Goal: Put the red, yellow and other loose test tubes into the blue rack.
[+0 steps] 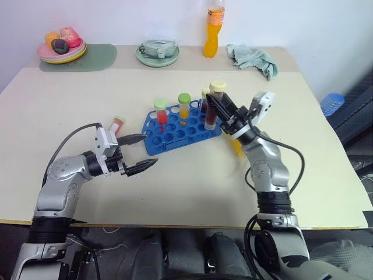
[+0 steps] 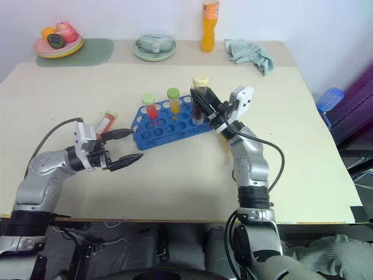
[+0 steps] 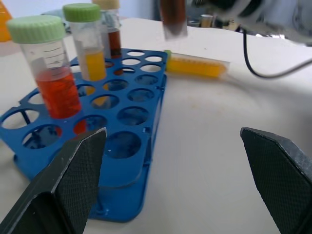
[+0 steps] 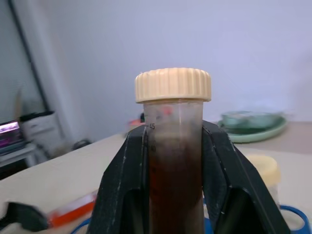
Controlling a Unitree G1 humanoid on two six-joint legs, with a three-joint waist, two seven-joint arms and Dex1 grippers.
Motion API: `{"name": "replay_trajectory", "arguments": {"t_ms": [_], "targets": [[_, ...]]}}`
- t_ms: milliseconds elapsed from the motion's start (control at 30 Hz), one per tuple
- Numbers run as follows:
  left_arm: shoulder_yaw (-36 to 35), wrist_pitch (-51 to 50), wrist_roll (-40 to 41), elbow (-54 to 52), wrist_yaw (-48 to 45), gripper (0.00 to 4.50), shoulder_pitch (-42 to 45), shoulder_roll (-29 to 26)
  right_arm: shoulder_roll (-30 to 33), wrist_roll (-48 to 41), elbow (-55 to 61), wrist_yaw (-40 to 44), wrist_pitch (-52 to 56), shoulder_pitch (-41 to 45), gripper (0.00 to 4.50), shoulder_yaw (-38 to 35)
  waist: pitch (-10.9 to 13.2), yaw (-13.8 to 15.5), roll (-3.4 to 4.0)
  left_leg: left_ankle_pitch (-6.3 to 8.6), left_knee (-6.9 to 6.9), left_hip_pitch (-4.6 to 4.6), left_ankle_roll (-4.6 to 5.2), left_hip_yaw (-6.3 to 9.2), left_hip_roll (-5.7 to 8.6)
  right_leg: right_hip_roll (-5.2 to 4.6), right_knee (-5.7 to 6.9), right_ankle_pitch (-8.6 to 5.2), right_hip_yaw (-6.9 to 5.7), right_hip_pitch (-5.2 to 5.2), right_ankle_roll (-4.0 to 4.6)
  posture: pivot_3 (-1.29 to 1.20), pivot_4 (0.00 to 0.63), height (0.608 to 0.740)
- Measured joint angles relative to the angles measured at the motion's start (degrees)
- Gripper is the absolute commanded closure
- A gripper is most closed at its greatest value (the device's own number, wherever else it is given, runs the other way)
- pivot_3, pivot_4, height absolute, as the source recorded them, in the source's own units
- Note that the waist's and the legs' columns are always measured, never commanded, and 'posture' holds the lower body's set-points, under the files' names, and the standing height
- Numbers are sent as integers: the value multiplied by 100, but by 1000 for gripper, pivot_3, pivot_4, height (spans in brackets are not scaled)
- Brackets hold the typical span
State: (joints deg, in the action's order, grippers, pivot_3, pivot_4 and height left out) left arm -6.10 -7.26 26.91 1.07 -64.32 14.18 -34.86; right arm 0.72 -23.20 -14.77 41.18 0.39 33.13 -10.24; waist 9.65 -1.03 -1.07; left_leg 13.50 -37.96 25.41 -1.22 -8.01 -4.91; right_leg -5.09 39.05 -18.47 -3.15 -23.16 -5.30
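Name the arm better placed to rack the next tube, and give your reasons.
Right. The right gripper is shut on the brown tube, upright above the blue rack. The left gripper is open and empty beside the rack.

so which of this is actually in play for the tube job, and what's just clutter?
In play:
- blue rack
- dark tube in right end effector
- red tube, yellow tube, second dark tube, in rack
- loose red tube
- loose yellow tube
- left end effector, open

Clutter:
- fruit plate
- green dish
- orange bottle
- cloth
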Motion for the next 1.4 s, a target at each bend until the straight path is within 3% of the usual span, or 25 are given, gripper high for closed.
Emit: {"name": "replay_trajectory", "arguments": {"t_ms": [500,1400], "targets": [[-167,-262,120,-648,360,0,-289,-110,-19,48,-2435,62,-1831,803,3718,-210,1,-44,1,-2,1,-2,-3,1,-2,1,3,0,1,1,0,0,150,740],[-172,-130,122,-510,233,0,-280,-110,54,160,-3133,388,-2465,1006,3718,-190,2,-153,3,-5,2,-6,-9,7,-3,1,10,0,0,2,0,0,150,740]]}}
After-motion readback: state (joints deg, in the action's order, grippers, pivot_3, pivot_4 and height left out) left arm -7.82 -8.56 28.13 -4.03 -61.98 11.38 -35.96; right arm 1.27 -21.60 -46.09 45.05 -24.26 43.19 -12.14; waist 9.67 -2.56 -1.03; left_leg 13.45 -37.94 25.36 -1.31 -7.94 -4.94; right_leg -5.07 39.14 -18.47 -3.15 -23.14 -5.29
